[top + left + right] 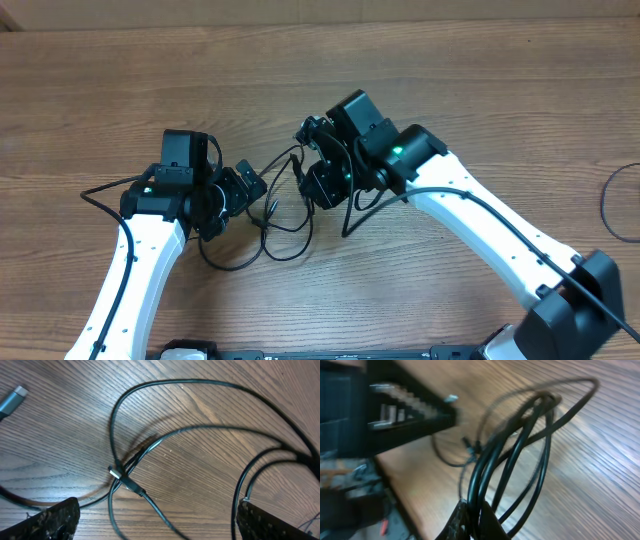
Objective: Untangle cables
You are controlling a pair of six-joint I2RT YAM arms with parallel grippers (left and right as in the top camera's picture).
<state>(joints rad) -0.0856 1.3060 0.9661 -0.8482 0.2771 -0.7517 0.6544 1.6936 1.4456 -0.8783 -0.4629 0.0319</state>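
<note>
The cables [283,225] are spread in tangled loops on the worktop [470,70] at frame centre, between both arms. The left gripper [159,510] is held wide open, with a plug junction lying on the worktop below its fingers. The right gripper [472,520] is clamped on a bundle of cable loops extending toward the upper right.
</note>
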